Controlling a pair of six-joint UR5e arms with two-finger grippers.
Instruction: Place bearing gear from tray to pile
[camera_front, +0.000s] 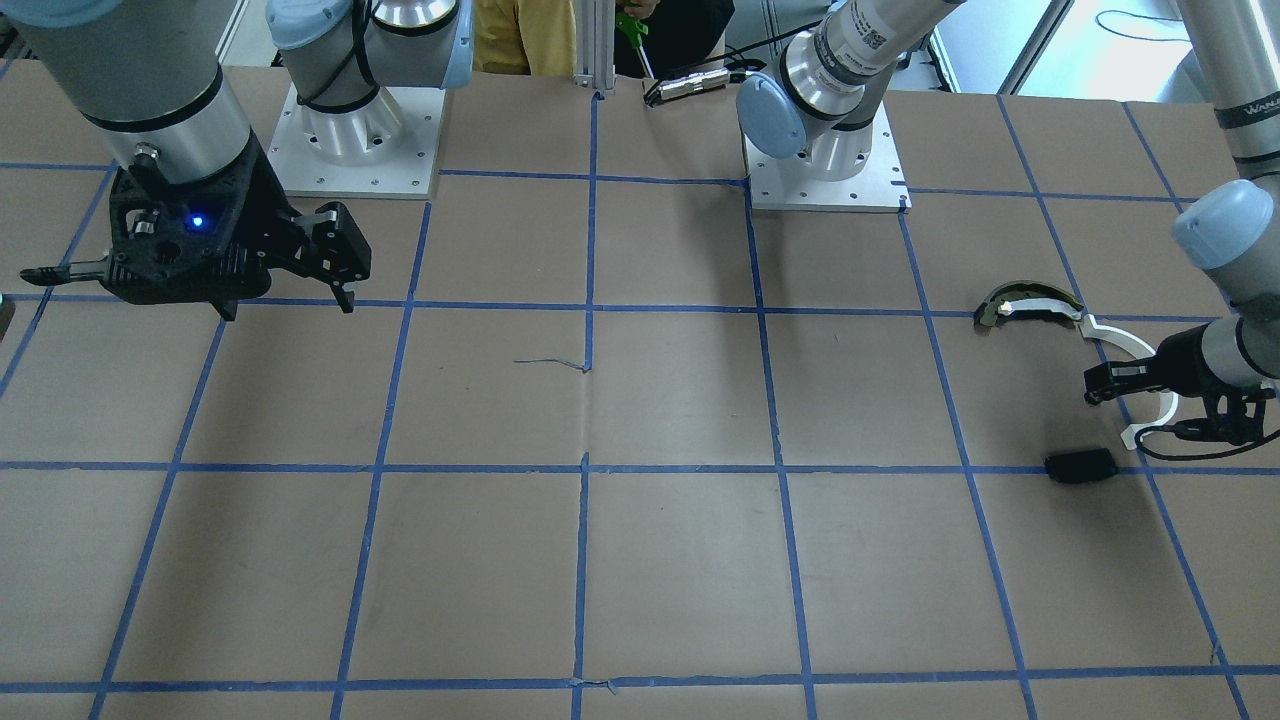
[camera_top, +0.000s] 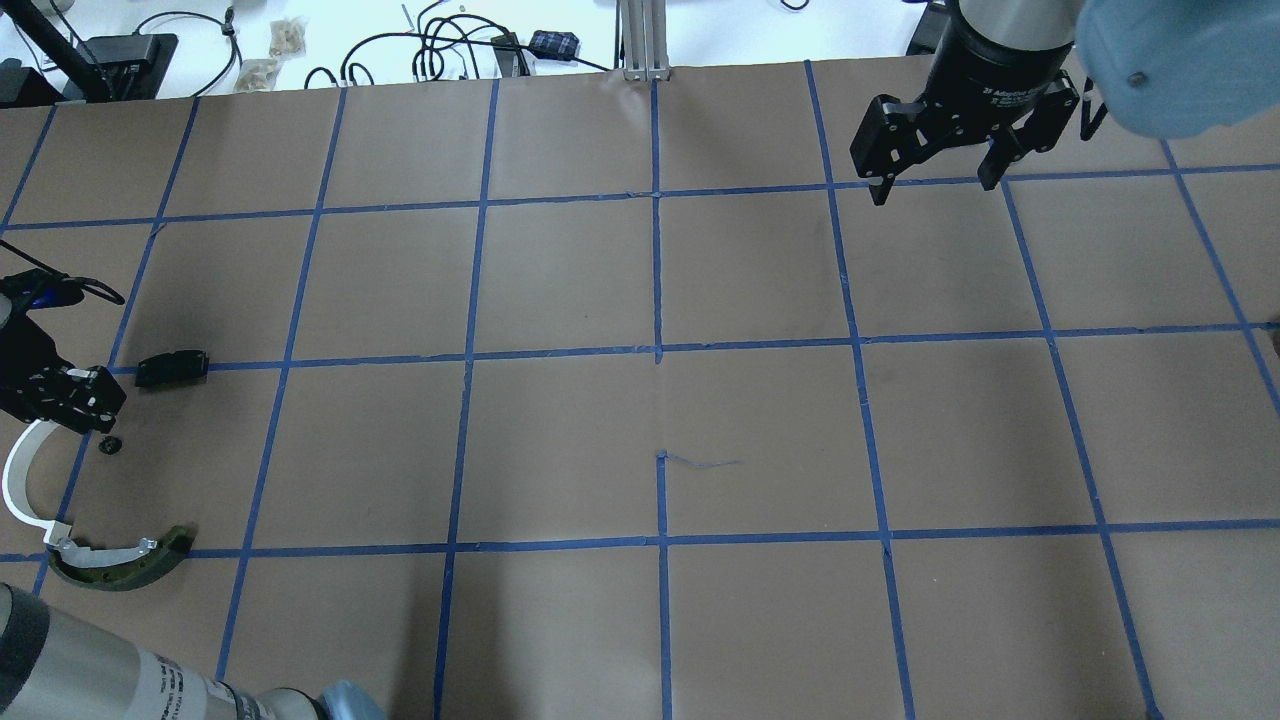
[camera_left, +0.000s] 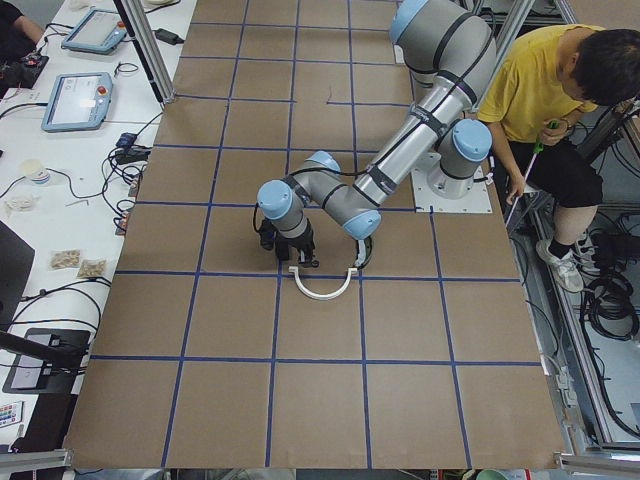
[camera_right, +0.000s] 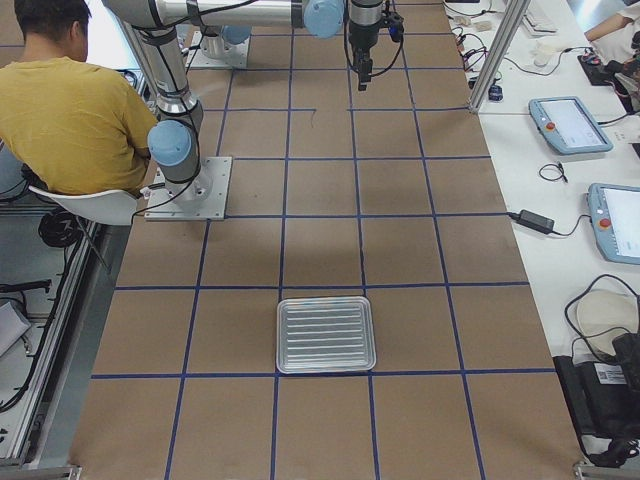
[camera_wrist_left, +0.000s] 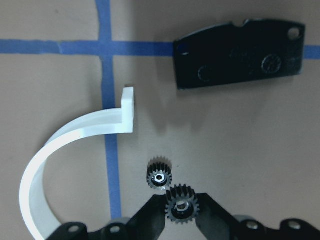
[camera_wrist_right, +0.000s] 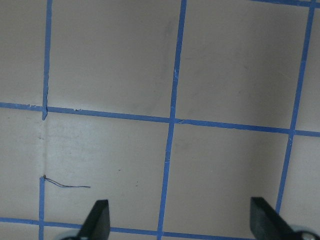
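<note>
Two gears show in your left wrist view. One gear (camera_wrist_left: 181, 205) is clamped between the fingertips of the left pincer (camera_wrist_left: 181, 199). A second gear (camera_wrist_left: 159, 177) lies flat on the counter (camera_wrist_left: 240, 140), just beside the first in that view. The squared end of a white strip (camera_wrist_left: 55, 145) sits near the second gear, and the strip curves away toward the view's lower left. A black plate (camera_wrist_left: 239, 52) lies a little farther off, across a blue tape line (camera_wrist_left: 80, 47). In your overhead view the strip's other end touches an olive-and-white piece (camera_top: 125, 565), and the left pincer hangs low between the black plate and the strip. The right pincer (camera_top: 935, 175) is released, with its fingers spread wide. It hangs above the counter's far side, well apart from all these parts. A tray (camera_right: 283, 335) lies on the counter toward the end on the robot's right.
</note>
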